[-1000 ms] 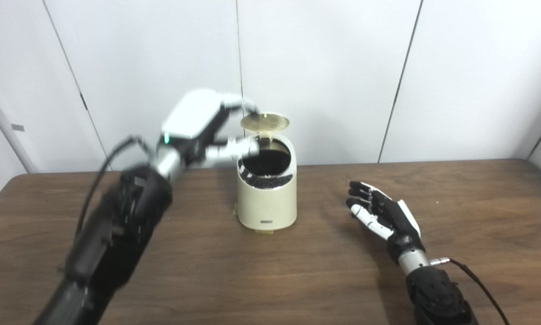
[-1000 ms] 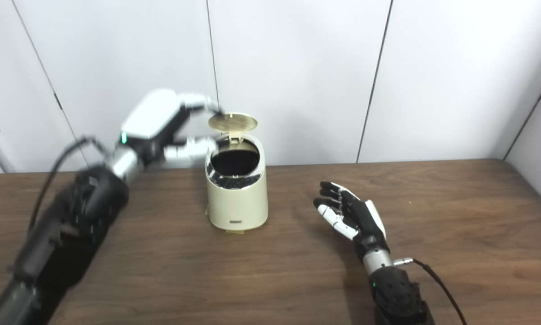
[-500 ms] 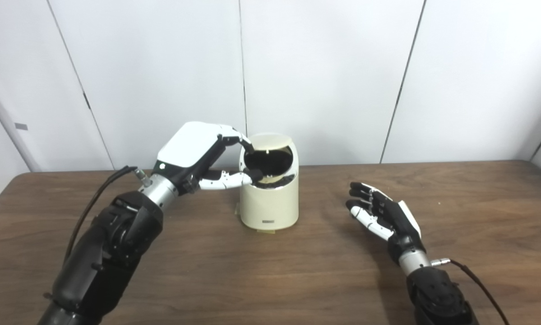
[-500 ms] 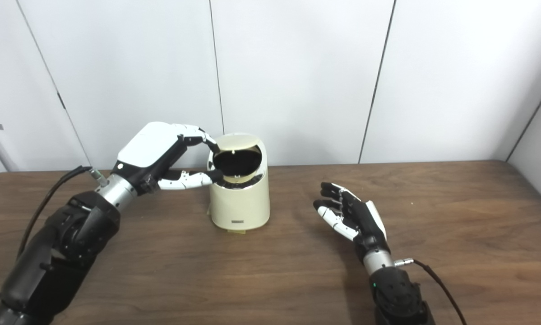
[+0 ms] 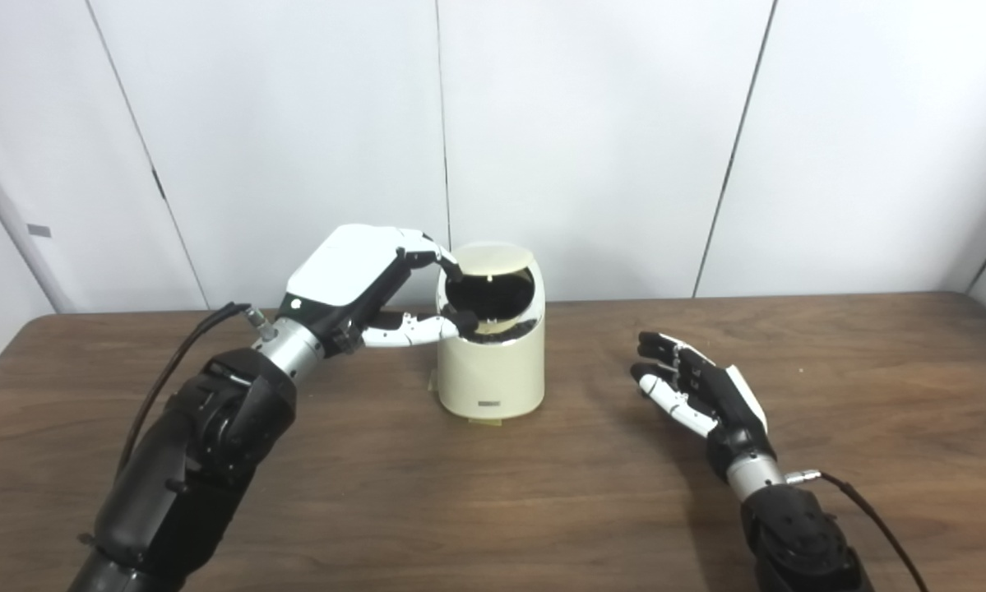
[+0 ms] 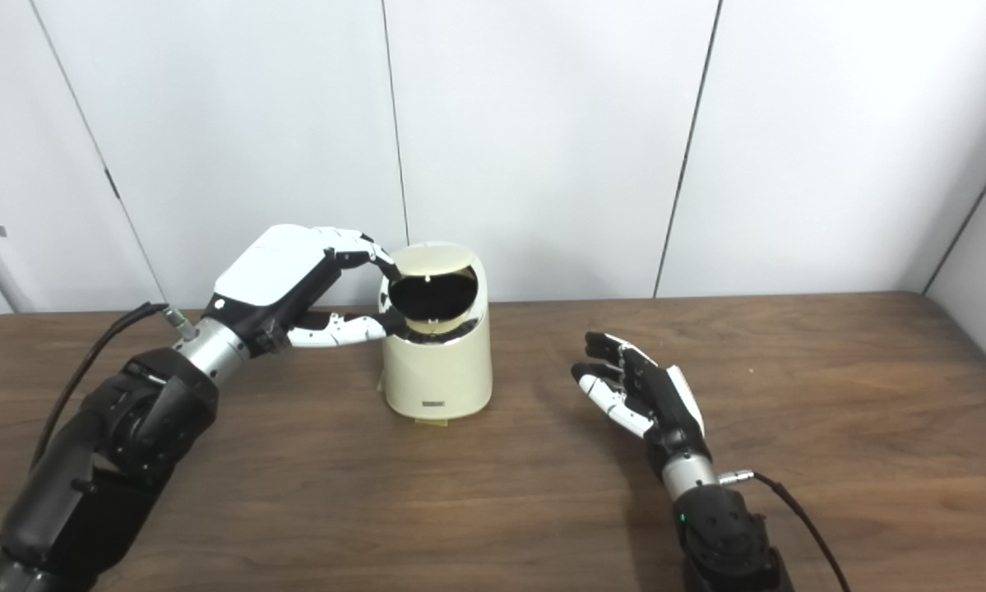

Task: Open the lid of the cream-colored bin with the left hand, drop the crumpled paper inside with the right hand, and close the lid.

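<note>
The left hand (image 5: 353, 279) has its upper fingers (image 5: 427, 247) curled over the left edge of the lid (image 5: 493, 257), touching its rim from above, while the thumb (image 5: 414, 329) reaches out below them and rests at the left rim of the bin's mouth. Lid edge and bin rim thus sit between fingers and thumb, in a loose pinch rather than a tight clench. The lid is round and cream-colored, hinged at the back, and stands tilted only a little above the opening, so that a dark gap shows beneath it on the near side.

Just right of these fingers stands the cream-colored bin (image 5: 490, 374), upright on the worktop (image 5: 460, 501), with a shiny metal ring around its mouth and a small label low on its front. The inside is dark; what lies in it cannot be told, and no crumpled paper shows in either view.

The right hand (image 6: 645, 395) lies well apart from the bin, to its right, low over the worktop with the palm turned up and toward the bin. Its fingers (image 6: 608, 362) are spread and slightly bent, holding nothing. A cable (image 6: 789, 506) runs from its wrist toward the near edge. Another cable (image 5: 180, 345) loops from the left wrist. Behind the brown wooden worktop stand plain white wall panels (image 5: 591, 123).
</note>
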Available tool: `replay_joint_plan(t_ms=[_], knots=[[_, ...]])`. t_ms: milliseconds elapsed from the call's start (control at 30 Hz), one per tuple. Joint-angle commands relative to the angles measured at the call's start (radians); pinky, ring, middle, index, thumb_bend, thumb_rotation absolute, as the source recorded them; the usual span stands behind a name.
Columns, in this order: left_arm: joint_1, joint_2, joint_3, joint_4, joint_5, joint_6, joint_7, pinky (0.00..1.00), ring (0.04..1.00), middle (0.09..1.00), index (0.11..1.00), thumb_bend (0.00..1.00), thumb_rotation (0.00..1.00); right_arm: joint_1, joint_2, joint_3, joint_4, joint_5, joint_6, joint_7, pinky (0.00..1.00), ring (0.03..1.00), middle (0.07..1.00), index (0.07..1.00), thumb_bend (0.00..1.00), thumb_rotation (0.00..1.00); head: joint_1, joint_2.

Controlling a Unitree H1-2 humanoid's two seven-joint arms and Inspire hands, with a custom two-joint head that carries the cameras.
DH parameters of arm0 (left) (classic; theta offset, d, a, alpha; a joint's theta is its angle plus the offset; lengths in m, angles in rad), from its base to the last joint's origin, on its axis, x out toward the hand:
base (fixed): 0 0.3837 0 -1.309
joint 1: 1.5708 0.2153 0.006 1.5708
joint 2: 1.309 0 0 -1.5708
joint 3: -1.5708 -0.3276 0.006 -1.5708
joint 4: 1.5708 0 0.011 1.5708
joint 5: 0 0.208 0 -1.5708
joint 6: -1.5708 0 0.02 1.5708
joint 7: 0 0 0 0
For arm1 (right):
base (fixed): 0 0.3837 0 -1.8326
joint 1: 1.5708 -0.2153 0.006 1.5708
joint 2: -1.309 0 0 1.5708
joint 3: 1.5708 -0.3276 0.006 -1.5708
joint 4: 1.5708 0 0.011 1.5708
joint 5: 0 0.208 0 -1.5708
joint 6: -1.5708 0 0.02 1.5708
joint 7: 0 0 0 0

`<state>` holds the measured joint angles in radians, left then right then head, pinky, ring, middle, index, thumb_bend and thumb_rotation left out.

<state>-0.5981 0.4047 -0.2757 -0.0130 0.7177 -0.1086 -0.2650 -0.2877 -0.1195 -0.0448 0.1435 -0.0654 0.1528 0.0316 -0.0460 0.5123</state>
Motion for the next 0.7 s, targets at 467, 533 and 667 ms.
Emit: replay_joint_plan(t_ms=[467,533,667], knots=[[-0.116,-0.026,-0.049,0.102,-0.018,-0.159,0.035,0.93,0.787,0.732,0.734,0.69,0.86,-0.031,-0.009,0.022,-0.031,-0.03,-0.005,-0.008,0.7,0.789,0.826,0.808,0.27,0.48,-0.006,0.008],[-0.139,-0.029,-0.067,0.125,-0.025,-0.195,0.024,0.98,0.796,0.721,0.725,0.7,0.85,-0.03,-0.008,0.027,-0.035,-0.036,-0.003,-0.01,0.7,0.789,0.826,0.808,0.28,0.52,-0.008,0.011],[-0.169,-0.036,-0.091,0.148,-0.031,-0.246,0.017,1.0,0.798,0.71,0.704,0.75,0.83,-0.03,-0.006,0.037,-0.045,-0.052,0.005,-0.016,0.7,0.787,0.825,0.805,0.29,0.53,-0.01,0.016]])
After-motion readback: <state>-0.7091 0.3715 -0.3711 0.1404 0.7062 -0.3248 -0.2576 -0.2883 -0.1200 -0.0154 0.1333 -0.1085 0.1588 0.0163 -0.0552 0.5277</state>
